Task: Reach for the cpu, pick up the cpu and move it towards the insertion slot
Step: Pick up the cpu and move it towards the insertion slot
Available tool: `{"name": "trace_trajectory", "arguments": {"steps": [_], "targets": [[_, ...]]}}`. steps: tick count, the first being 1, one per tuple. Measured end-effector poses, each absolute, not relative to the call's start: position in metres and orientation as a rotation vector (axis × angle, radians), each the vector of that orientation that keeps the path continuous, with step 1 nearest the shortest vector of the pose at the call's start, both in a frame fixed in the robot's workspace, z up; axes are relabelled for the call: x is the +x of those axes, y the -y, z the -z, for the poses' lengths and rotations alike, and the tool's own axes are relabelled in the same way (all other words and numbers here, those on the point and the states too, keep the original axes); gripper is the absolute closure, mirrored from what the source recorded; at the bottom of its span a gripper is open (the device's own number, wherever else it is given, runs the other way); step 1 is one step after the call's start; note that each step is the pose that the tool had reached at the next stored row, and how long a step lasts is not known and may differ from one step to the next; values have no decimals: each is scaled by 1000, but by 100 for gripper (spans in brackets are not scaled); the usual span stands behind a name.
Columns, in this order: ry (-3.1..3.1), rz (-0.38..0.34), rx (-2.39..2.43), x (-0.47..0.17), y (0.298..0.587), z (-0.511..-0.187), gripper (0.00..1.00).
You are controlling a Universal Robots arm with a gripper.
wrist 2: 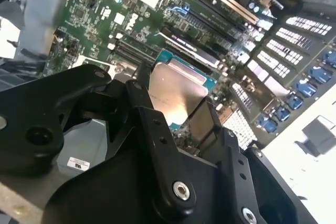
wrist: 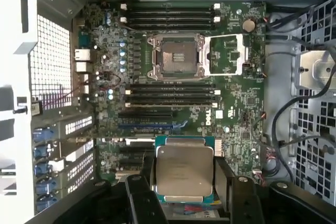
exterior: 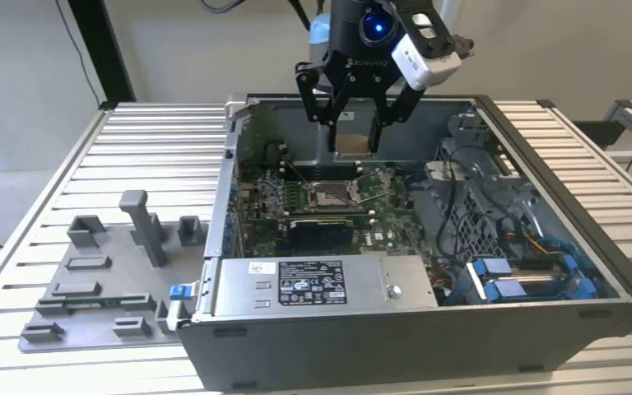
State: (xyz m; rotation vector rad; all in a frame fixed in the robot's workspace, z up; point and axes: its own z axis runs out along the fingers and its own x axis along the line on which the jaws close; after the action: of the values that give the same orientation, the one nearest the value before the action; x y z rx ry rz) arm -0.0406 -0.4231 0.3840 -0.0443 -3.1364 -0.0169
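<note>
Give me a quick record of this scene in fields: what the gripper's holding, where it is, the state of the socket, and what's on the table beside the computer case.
gripper: shut on the cpu, fingers on two opposite edges
cpu position: lifted, above the open computer case, apart from the board
insertion slot: empty, dark centre, metal frame swung open to one side
motherboard: green, lying flat inside the case
grey tray: on the slatted table, at the exterior view's left of the case

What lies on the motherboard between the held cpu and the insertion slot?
In the first wrist view, dark slot rows cross the board between the cpu and the insertion slot.
</note>
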Motion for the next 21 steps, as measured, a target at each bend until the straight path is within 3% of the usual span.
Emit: {"name": "trace_trajectory", "arguments": {"steps": [21], "targets": [[3136,3,-46,-39,359,-375,100]]}}
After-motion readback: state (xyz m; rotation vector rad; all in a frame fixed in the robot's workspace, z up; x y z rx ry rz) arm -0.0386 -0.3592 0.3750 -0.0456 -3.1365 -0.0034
